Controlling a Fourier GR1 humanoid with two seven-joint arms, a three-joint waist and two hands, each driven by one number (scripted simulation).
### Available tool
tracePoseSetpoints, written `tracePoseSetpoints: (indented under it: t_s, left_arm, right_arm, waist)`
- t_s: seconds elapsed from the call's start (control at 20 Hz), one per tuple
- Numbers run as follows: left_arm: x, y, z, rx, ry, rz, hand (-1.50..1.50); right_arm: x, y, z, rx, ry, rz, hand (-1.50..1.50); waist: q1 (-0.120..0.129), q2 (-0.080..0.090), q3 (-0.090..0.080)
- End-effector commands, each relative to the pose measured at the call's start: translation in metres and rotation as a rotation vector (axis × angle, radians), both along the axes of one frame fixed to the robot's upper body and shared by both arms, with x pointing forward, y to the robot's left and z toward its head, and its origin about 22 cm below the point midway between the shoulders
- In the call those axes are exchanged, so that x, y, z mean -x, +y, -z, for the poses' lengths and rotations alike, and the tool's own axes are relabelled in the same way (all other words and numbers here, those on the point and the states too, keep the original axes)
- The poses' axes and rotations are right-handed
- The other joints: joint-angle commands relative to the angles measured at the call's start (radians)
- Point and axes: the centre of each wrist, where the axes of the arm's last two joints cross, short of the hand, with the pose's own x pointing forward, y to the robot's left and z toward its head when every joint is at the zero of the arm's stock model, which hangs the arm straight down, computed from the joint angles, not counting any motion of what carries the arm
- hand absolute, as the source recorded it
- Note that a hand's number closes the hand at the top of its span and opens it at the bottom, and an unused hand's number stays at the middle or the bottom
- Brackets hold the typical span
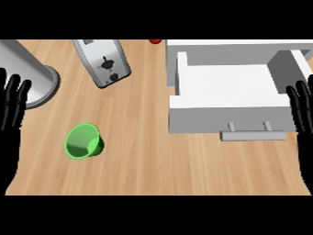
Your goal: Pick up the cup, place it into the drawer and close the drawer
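**A:** Logging hand states first. What is the left hand [3,108] doing?

**B:** It is showing at the view's left edge, fingers straight, spread and pointing up, holding nothing. The right hand [312,110] is doing the same at the right edge: flat, fingers extended, nothing in it. I am reading both as resting.

**A:** And the cup [84,141]?

**B:** It is sitting on the wooden counter [159,170], left of centre and apart from both hands. From the left hand it is lying to the right and a little toward the robot. From the right hand it is lying well across the counter, past the drawer [213,120].

**A:** So I am noting the left hand as the nearer one.

**B:** Agreed, as a judgement. A pick from that side is looking like a short reach inward, followed by a carry rightward to the drawer.

**A:** Axis of the cup?

**B:** The mouth is facing the camera and leaning slightly left, with the outer wall showing on the lower right. I cannot tell whether it is standing upright or tipped.

**A:** Appearance?

**B:** It is bright green and is tapering from a wide rim to a narrower base. No handle is showing.

**A:** Drawer?

**B:** It is standing pulled open, white, with its handle [252,135] facing the robot, just beside the right hand.
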Motion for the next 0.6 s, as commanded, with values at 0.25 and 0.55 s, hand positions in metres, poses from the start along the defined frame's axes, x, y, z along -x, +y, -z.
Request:
tracePoseSetpoints:
  t_s: [0.25, 0.55]
  left_arm:
    - [-0.005, 0.025, 0.007, -0.002, 0.021, 0.554, -1.5]
    - [-0.023, 0.068, 0.056, 0.198, 0.307, 0.506, -1.5]
  right_arm:
    - [-0.002, 0.001, -0.001, -0.013, -0.042, -0.049, -1.5]
    - [-0.023, 0.003, 0.002, 0.052, 0.121, -0.162, -1.5]
  waist:
    - [0.006, -0.013, -0.017]
    - [0.01, -0.012, -0.015]
